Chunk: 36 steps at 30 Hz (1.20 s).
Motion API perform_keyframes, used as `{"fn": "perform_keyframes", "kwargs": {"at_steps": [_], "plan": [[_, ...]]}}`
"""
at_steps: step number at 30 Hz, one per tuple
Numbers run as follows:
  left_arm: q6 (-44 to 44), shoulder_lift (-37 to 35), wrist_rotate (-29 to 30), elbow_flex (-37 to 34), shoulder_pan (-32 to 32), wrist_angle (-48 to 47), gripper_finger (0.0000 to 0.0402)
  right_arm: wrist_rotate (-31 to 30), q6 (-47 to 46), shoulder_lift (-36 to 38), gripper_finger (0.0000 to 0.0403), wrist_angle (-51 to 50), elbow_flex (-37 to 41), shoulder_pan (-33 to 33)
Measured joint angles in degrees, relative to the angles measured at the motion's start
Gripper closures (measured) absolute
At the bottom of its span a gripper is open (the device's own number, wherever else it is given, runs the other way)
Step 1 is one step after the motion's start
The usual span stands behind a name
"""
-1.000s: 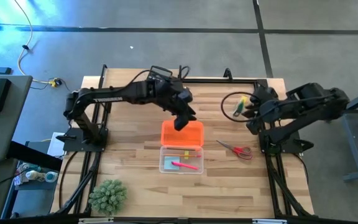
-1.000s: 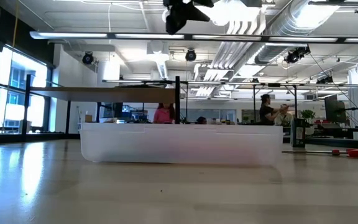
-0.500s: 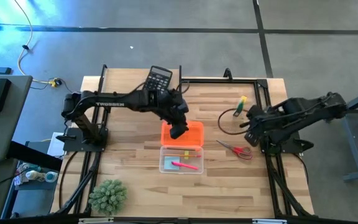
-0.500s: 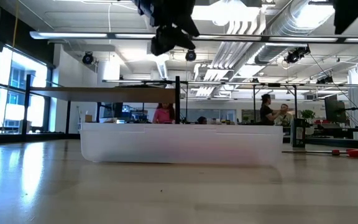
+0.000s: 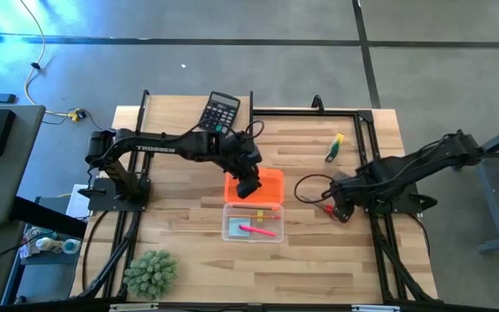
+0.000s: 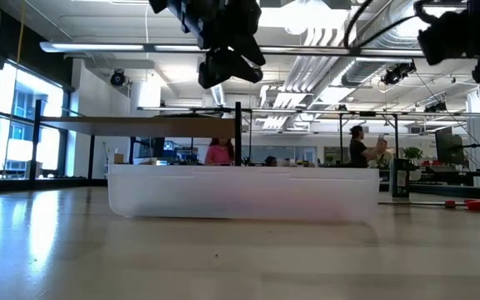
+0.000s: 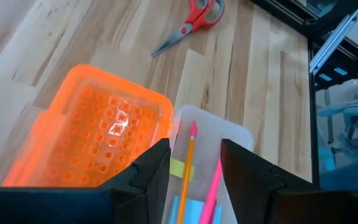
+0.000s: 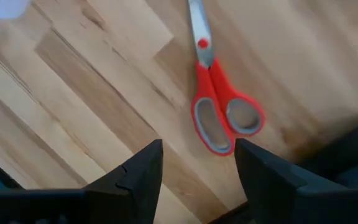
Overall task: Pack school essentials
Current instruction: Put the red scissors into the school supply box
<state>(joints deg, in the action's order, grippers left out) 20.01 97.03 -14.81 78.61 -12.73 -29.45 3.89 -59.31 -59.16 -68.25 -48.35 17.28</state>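
Right gripper, jaws apart and empty, hangs above the red-handled scissors lying flat on the table, right of the clear case. Likely light, rigid, low-lying; best pinched across the handles. Left gripper, jaws narrowly parted, empty, hovers over the orange lid.

left gripper fingers parted, hovering above orange lid. orange pencil with pink tip, pink pen, yellow note, pale blue pad inside case. orange lid beside case, touching. red-handled scissors apart on wooden table.
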Motion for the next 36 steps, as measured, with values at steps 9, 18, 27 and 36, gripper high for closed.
{"fn": "perform_keyframes", "kwargs": {"at_steps": [9, 18, 27, 36], "plan": [[0.38, 0.01, 0.01, 0.00, 0.00, 0.07, 0.0271, 4.23, -5.14, 0.00, 0.0213, 11.99, 9.56, 0.57], [0.29, 0.00, 0.19, 0.00, 0.00, 0.04, 0.0271, 3.38, -5.34, -1.89, 0.0215, 17.03, 13.96, 3.30], [0.22, 0.02, 0.23, 0.00, 0.00, 0.13, 0.0271, 3.48, -4.12, -6.93, 0.0215, 20.74, 14.38, 5.23], [0.28, 0.02, 0.22, 0.00, 0.00, 0.18, 0.0271, 3.53, -4.09, -10.57, 0.0215, 21.18, 14.38, 6.72]]}}
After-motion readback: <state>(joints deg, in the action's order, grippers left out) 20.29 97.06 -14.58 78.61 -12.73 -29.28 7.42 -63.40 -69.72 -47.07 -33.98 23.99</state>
